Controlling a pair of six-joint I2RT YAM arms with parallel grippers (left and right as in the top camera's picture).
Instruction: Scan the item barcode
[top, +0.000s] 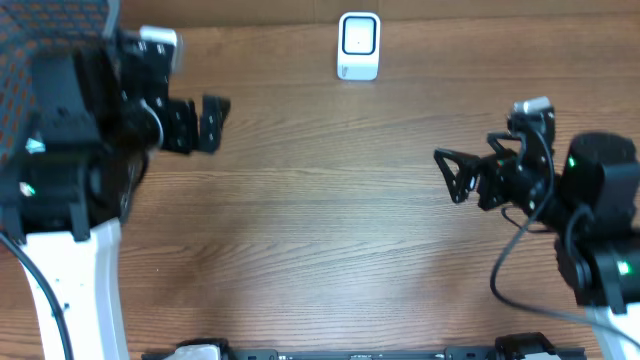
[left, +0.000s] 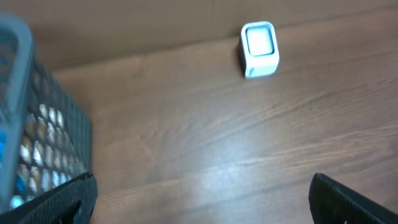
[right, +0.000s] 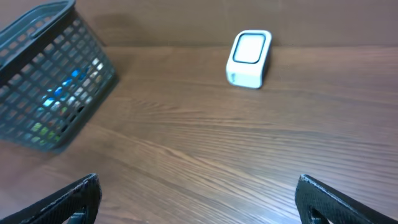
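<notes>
Brown wood-grain bench (top: 320, 240) fills the overhead view, with the white scanner (top: 358, 45) at top centre and the mesh basket (top: 45, 35) cut off in the upper left corner behind the left arm. The left gripper (top: 213, 124) hangs at upper left, spread wide and empty. The right gripper (top: 448, 177), at centre right, is equally wide and empty, so no item is in hand yet. From the left wrist, the basket wall fills the left edge, just beside that gripper, and the scanner sits well apart at upper right. From the right wrist, the basket lies at upper left with coloured packets (right: 62, 93) showing through the mesh, too blurred to name; the item to scan is probably among them. The left arm looks best placed to reach in from above, take one packet by its edges, and keep the barcode side uncovered for the scanner.
</notes>
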